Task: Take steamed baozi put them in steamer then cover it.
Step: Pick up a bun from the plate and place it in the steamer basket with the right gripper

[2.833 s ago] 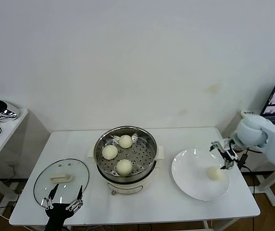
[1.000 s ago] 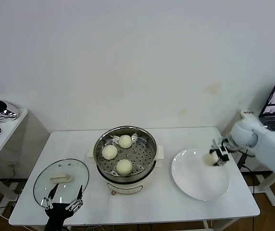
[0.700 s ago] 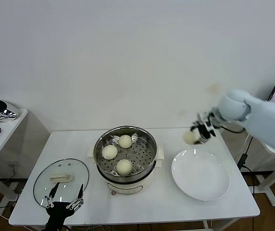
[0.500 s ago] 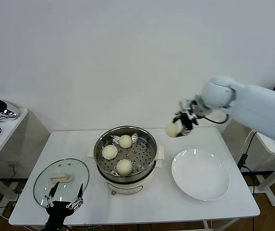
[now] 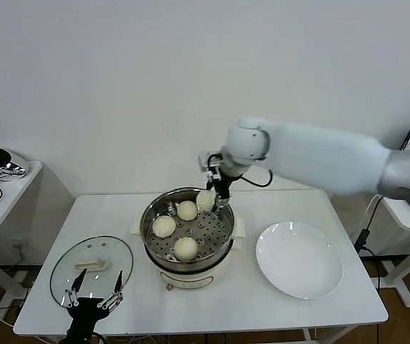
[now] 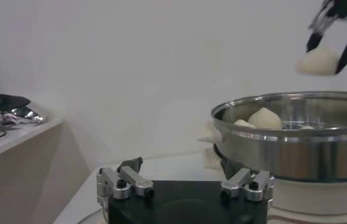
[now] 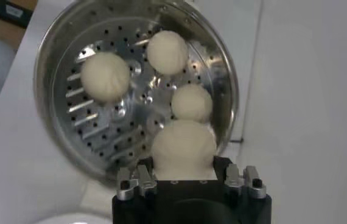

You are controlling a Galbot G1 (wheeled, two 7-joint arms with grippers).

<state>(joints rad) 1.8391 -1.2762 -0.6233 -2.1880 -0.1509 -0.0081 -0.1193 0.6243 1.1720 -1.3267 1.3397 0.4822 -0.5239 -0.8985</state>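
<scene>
The right gripper (image 5: 214, 192) grips 1 cream-white round baozi (image 5: 206, 200) above the shiny round steel steamer (image 5: 188, 228), 3 buns (image 5: 185, 248) inside; the white plate (image 5: 299, 259) lies beside it. The left gripper (image 5: 94, 295) hangs spread wide near the clear glass cover (image 5: 91, 266) on the white table (image 5: 248, 301).

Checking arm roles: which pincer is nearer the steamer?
Right. The right pincer holds a baozi over the steamer; the left pincer waits by the cover.

Fourth baozi (image 7: 182, 146) in right hand (image 7: 185, 182) above steamer (image 7: 58, 49) with three buns (image 7: 105, 74)
</scene>
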